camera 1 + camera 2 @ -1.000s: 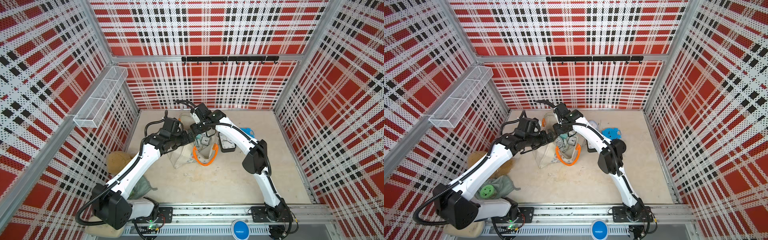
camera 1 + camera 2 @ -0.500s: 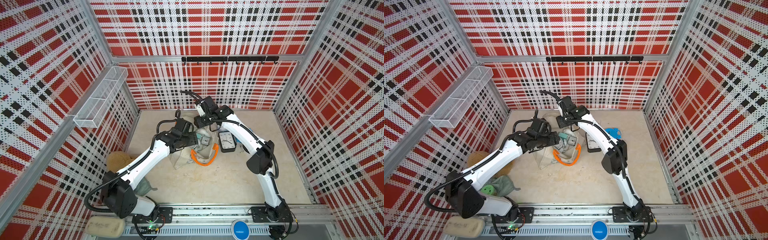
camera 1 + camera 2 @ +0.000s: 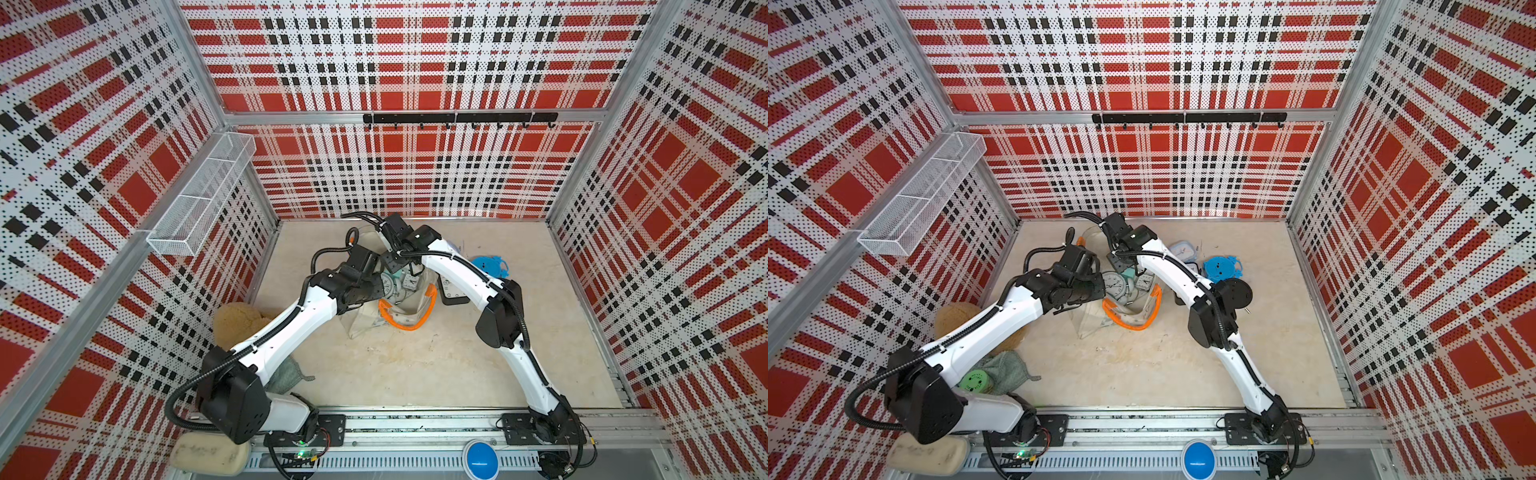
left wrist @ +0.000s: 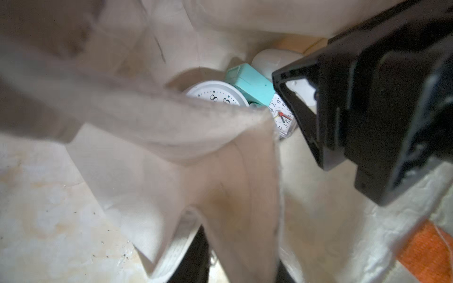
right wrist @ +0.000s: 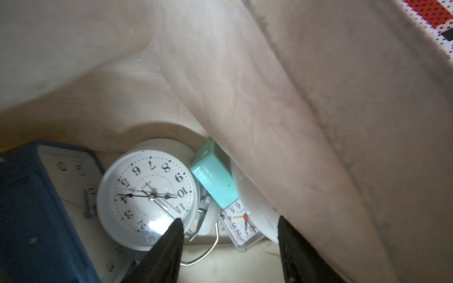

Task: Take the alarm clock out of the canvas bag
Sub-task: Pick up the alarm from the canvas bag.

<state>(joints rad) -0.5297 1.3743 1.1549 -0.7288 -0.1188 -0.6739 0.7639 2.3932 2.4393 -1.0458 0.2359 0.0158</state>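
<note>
The cream canvas bag lies open on the floor with its orange handle in front. Inside it lie a round white alarm clock, a teal block and a small clear-cased clock; all three also show in the left wrist view. My right gripper is open inside the bag, with the round clock's wire handle and the small clock between its fingers. My left gripper is shut on a fold of the bag's rim, and the cloth hides its fingertips.
Outside the bag lie a black clock, a blue clock and a pale square clock. A tan plush and a green cloth sit at the left. A navy clock lies beside the round clock.
My left gripper has moved in to the bag's rim and closed from wide open onto the cloth. My right gripper has shifted at the bag's mouth and stayed open.
</note>
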